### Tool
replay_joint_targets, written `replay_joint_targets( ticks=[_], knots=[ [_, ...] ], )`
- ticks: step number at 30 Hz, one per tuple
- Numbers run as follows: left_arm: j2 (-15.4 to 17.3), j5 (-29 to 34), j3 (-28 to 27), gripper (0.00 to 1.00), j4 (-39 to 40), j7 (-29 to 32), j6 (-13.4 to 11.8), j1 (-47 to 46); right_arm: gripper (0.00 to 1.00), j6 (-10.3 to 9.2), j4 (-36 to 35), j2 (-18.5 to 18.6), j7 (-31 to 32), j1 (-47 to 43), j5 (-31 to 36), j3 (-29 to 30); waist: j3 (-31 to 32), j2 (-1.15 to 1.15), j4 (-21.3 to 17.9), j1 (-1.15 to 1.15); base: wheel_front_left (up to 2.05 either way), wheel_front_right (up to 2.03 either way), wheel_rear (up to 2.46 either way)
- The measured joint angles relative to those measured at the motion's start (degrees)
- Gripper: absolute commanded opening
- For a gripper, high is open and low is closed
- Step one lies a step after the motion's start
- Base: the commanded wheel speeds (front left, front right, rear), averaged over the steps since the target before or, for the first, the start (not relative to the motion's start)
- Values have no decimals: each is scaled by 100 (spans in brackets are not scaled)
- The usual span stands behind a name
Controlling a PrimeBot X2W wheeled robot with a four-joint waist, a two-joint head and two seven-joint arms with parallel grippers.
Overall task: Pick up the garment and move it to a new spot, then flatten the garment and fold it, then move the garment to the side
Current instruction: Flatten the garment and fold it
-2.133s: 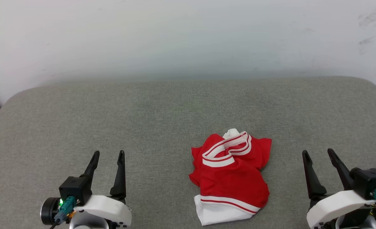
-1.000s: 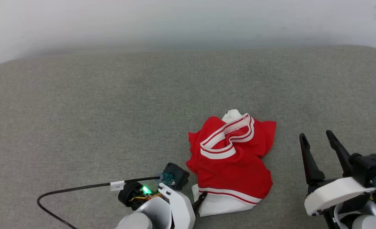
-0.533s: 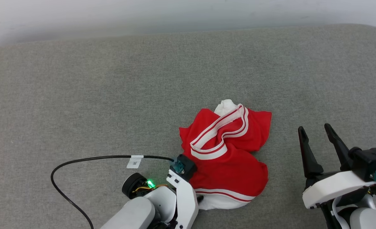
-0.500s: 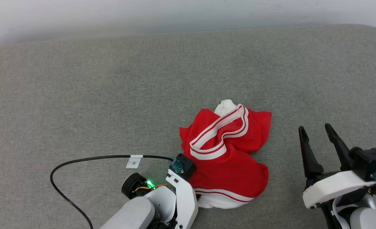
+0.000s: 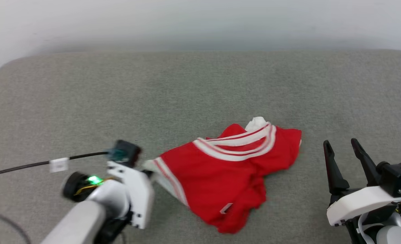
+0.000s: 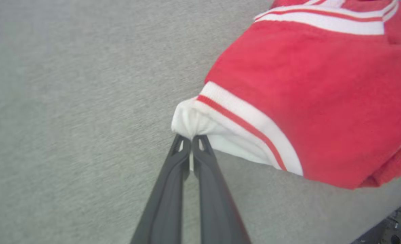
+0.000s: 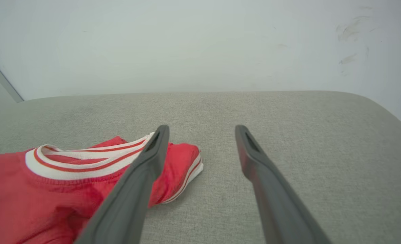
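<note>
L gripper (image 6: pixel 190 142), fingers pinched on white sleeve of garment (image 5: pixel 227 173); cloth's long axis runs rightward toward R gripper (image 5: pixel 341 145), fingers apart w/ nothing held, near its far end.

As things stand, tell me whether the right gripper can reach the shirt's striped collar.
Probably yes. The right gripper is open beside the shirt, with only a red sleeve and bare grey cushion between it and the collar. The left gripper pinches the white sleeve on the left, out of the way.
</note>
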State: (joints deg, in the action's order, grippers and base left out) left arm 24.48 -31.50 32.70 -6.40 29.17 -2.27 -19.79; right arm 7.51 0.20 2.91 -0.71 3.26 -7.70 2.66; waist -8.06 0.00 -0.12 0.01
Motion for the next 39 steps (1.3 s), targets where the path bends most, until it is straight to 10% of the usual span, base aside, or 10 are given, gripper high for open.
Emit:
replay_joint_targets(
  ticks=[8, 9, 11, 12, 39],
  knots=[
    [408, -714, -1043, 0, 30, -14, -773, 861, 100, 0, -46, 0, 16, -31, 0, 8, -36, 0, 76, 0, 0, 0, 0],
    [377, -787, -1094, 13, -36, -43, -795, 934, 100, 0, -55, 0, 22, -31, 1, 8, -58, 0, 70, 0, 0, 0, 0],
    [299, -883, -1155, 93, -163, -132, -834, 1022, 100, 0, -59, 0, 34, -31, 11, 26, -89, 0, 54, 0, 0, 0, 0],
    [248, -934, -1182, 100, -220, -179, -833, 1038, 100, 0, -60, 0, 49, -31, 12, 36, -94, 0, 46, 0, 0, 0, 0],
    [-346, 204, -1266, 100, 703, -3863, -803, 1368, 100, 0, -169, 0, 327, -352, 115, 168, 686, 0, 49, -1, 0, 0, 0]
  ],
)
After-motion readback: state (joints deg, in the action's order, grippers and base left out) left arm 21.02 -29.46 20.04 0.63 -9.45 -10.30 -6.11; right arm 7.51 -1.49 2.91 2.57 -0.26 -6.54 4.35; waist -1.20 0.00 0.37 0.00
